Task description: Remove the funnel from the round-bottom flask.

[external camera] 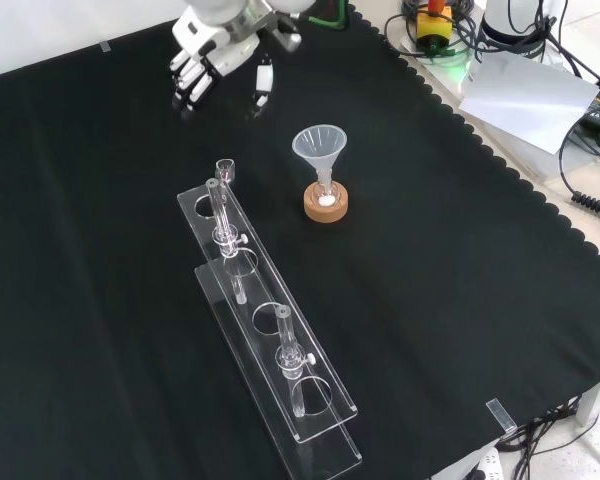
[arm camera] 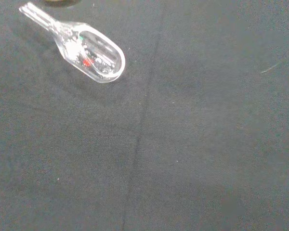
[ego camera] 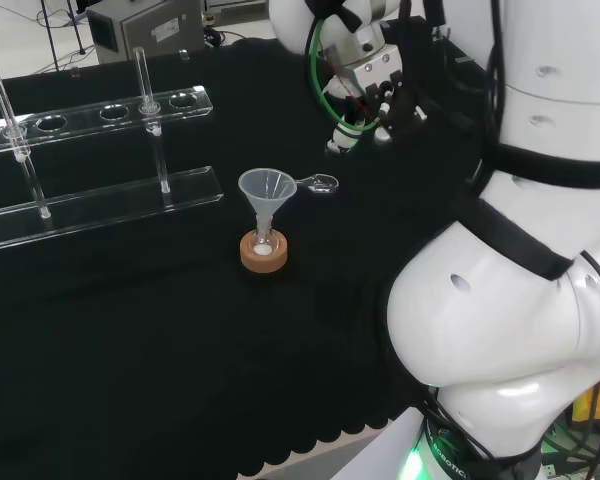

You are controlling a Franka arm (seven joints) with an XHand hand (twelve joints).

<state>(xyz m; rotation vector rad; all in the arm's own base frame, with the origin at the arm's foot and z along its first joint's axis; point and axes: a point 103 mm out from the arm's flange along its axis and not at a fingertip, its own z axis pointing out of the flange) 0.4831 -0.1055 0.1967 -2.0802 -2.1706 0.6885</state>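
Observation:
A clear funnel [ego camera: 267,190] [external camera: 320,145] stands upright with its stem in a small round-bottom flask [ego camera: 264,246] [external camera: 326,198]. The flask holds something white and sits in a cork ring [ego camera: 248,256] [external camera: 310,209] near the middle of the cloth. The hand [ego camera: 382,96] [external camera: 216,62] hangs above the cloth, apart from the funnel: up and to its right in the head view, up and to its left in the front view. Its fingers [external camera: 187,84] are relaxed and hold nothing.
A small clear scoop [ego camera: 320,183] [external camera: 225,170] [arm camera: 94,54] lies on the cloth between funnel and hand. A clear test tube rack [ego camera: 100,200] [external camera: 270,350] with two upright tubes stands to the funnel's left in the head view. The arm's white links [ego camera: 510,300] fill the head view's right.

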